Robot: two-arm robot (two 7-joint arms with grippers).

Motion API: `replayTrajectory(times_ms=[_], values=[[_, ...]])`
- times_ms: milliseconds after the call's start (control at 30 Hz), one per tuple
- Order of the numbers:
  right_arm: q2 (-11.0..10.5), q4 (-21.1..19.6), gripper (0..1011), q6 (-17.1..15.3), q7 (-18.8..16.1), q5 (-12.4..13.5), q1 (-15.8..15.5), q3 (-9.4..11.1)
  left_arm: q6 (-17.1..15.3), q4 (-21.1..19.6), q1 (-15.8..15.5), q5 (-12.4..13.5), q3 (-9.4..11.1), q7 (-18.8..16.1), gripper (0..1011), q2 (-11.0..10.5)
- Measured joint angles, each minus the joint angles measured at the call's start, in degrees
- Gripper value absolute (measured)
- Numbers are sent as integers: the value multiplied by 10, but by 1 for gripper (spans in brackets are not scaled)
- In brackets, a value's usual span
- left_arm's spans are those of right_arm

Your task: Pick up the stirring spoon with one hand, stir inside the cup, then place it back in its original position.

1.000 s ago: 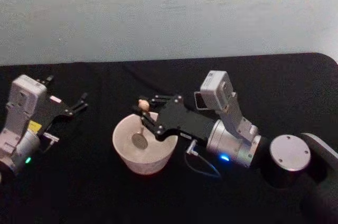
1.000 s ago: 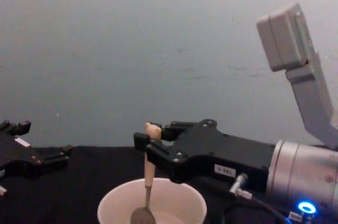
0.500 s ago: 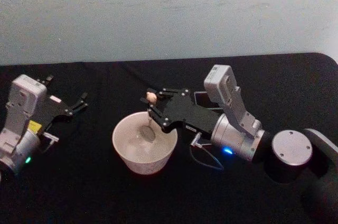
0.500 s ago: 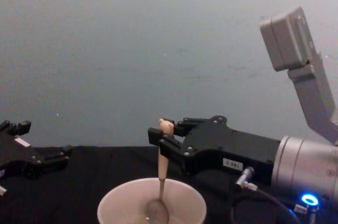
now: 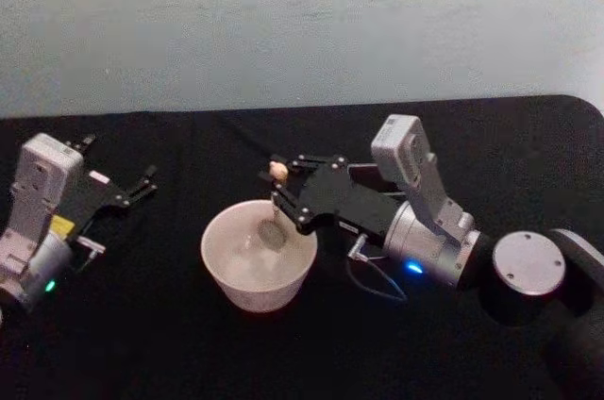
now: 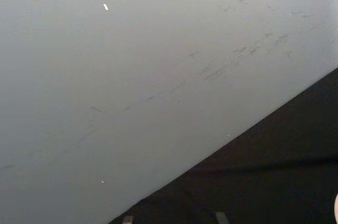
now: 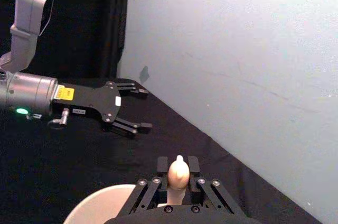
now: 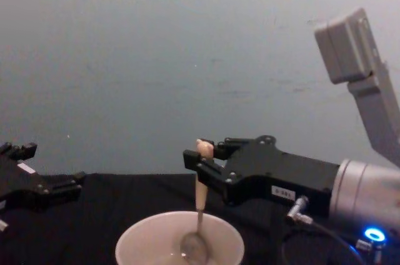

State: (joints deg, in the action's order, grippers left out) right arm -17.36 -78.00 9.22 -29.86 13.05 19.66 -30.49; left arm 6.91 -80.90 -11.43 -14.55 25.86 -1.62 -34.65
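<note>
The black desk [image 5: 189, 353] carries everything. The right gripper [image 5: 280, 194] reaches in from 3 o'clock above the cream cup [image 5: 226, 279]. The left gripper [image 5: 143, 183] rests at the cup's 9 o'clock, well apart, fingers spread wide. The spoon [image 8: 200, 205] stands upright, bowl down inside the cup, with the right fingers pinching it just under the knob.

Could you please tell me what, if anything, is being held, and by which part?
The right gripper holds the spoon by the top of its handle, just below the knob, bowl in the cup. The left gripper is open, empty.
</note>
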Motion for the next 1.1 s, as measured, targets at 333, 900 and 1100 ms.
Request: replayTrajectory(times_ms=[333,900,1100], values=[[-26,-38,214,-5,-9,9,-27,11,0,0,0,0,0,0,1001,0],[-28,-71,214,-10,-31,24,-43,-15,0,0,0,0,0,0,1001,0],[-7,-45,214,-7,-19,17,-24,-21,0,0,0,0,0,0,1001,0]])
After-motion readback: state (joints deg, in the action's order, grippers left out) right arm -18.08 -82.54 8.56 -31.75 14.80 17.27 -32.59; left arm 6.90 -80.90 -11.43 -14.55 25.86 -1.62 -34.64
